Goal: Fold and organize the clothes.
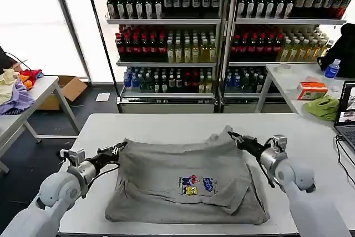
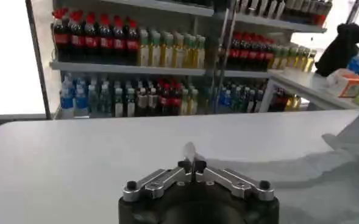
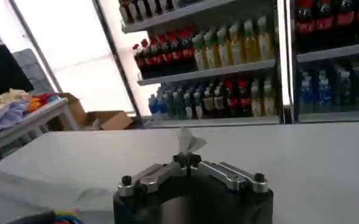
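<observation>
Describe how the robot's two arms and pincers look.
Both arms have smooth light-grey shells ending in silvery metal wrist cylinders. The left pincer and right pincer are slim, black and tapered, with thin black cables looping beside them. Close up, silver linkage bars with dark bolts sit on black housings.

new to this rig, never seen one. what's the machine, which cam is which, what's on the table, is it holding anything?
It is a two-armed robot with a gripper on each arm. The wide picture comes from a camera on its head, looking down at a white table. The other two come from cameras on its wrists, each looking along its own gripper.

On the table lies a light grey shirt with a small coloured chest print. The left gripper is shut on one edge of the shirt; its wrist view shows a bit of cloth pinched at the fingertips. The right gripper pinches the opposite edge the same way, lifting it slightly. Behind are drink shelves.
</observation>
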`<action>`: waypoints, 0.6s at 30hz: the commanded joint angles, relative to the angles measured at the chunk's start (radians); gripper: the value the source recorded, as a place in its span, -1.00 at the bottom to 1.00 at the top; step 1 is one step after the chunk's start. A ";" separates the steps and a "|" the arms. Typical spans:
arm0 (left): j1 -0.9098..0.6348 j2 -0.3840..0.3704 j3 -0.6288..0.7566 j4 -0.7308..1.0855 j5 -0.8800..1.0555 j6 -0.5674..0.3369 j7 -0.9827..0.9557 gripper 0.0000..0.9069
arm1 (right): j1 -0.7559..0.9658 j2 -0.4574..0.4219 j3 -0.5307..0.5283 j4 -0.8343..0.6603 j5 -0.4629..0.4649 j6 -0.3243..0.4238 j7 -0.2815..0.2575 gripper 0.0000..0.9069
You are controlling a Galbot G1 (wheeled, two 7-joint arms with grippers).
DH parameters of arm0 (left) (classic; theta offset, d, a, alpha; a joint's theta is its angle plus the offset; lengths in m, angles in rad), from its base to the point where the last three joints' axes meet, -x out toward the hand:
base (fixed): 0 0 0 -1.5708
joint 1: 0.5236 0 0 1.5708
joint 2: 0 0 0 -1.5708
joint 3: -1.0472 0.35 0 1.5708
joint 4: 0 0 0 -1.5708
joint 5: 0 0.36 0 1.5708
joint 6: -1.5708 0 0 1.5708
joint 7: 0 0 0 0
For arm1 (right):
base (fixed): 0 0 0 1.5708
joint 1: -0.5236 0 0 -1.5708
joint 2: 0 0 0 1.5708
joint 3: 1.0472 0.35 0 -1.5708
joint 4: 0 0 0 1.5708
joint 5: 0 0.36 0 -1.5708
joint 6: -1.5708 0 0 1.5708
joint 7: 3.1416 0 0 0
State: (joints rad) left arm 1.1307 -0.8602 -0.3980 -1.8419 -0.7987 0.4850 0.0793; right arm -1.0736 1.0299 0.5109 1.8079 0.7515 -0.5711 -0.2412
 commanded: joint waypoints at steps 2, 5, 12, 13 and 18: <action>0.348 -0.013 -0.149 -0.219 0.039 -0.012 -0.009 -0.98 | -0.404 -0.011 0.176 0.223 0.017 0.028 -0.006 -1.00; 0.407 -0.031 -0.173 -0.245 0.062 -0.015 -0.009 -0.98 | -0.466 0.002 0.196 0.239 0.016 0.030 -0.001 -1.00; 0.536 -0.062 -0.208 -0.280 0.111 -0.042 0.021 -0.98 | -0.596 0.030 0.228 0.284 -0.023 0.043 0.003 -1.00; 0.541 -0.067 -0.206 -0.276 0.124 -0.047 0.021 -1.00 | -0.602 0.032 0.229 0.287 -0.025 0.044 0.002 -1.00; 0.559 -0.098 -0.209 -0.257 0.148 -0.060 0.022 -1.00 | -0.642 0.056 0.241 0.314 -0.021 0.042 0.010 -1.00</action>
State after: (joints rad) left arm 1.5297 -0.9157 -0.5612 -2.0535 -0.7088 0.4480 0.0929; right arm -1.5474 1.0661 0.7054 2.0511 0.7392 -0.5368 -0.2350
